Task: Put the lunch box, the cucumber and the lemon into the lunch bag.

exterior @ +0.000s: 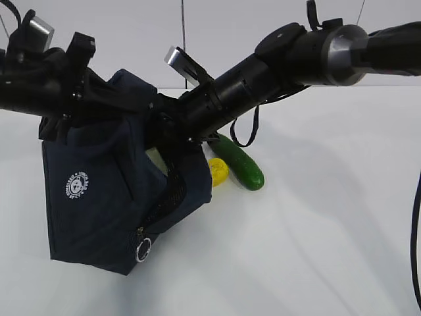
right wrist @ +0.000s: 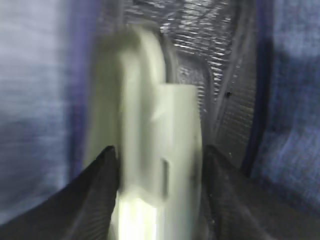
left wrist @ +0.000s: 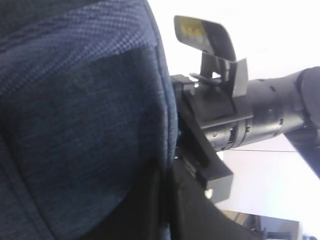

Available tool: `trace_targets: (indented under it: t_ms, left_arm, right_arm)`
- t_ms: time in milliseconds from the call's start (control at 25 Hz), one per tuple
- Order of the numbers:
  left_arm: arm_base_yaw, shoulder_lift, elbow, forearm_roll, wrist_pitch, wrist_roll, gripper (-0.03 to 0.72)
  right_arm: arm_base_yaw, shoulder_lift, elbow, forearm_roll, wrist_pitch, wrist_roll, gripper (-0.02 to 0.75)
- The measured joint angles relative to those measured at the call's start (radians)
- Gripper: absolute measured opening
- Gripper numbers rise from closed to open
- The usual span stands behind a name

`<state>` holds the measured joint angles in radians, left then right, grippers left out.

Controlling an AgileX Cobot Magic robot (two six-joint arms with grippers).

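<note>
1. Lunch bag (exterior: 99,191): navy, upright on white surface (exterior: 316,224), top pinched by left fingers (exterior: 72,112), open.
2. Lunch box (right wrist: 150,150): inside bag mouth, clamped between right fingers (right wrist: 107,185).
3. Lemon (exterior: 218,170), cucumber (exterior: 240,162): at bag's 3 o'clock, touching.

1. The right pincer (right wrist: 160,165) is seen from very close, and its two dark fingers (right wrist: 102,185) stand at the left and right near the bottom
2. The fingers squeeze the lunch box (right wrist: 150,150) between them, one on each side
3. The lunch box is turned on its edge, so its pale green lid points up and looks blurry
4. A little clip on the lid sticks out on the right side
5. The lunch bag (right wrist: 290,100) is all around, with dark blue cloth on the left and right
6. Behind the lunch box, the shiny silver lining (right wrist: 210,60) of the bag shows
</note>
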<state>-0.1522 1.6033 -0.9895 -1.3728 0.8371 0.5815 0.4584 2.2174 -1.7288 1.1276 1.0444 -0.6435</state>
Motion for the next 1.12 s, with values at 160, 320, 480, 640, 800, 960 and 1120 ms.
trace_targets:
  t_ms: [160,320,480,640,800,960,1120]
  left_arm:
    - [0.0,0.0,0.0,0.017,-0.032,0.0,-0.005]
    - [0.0,0.011,0.0,0.02,-0.042,0.0,-0.005]
    - [0.0,0.022,-0.001,0.02,-0.036,0.0,-0.005]
    - [0.0,0.022,-0.002,0.02,-0.033,0.0,-0.005]
    - [0.0,0.022,-0.002,0.02,-0.033,0.0,-0.005]
    - [0.0,0.022,-0.002,0.027,-0.033,0.0,-0.005]
    - [0.0,0.022,-0.002,0.032,-0.032,0.0,-0.005]
  right_arm:
    - [0.0,0.0,0.0,-0.017,0.0,-0.004,0.394]
    - [0.0,0.0,0.0,-0.023,0.0,-0.006,0.397]
    - [0.0,0.0,-0.002,-0.003,0.019,-0.008,0.406]
    - [0.0,0.0,-0.002,0.0,0.022,-0.015,0.422]
    - [-0.006,0.0,-0.006,-0.005,0.056,-0.025,0.424]
    - [-0.031,0.0,-0.049,-0.074,0.136,-0.011,0.428]
    - [-0.044,-0.002,-0.13,-0.144,0.154,0.027,0.429]
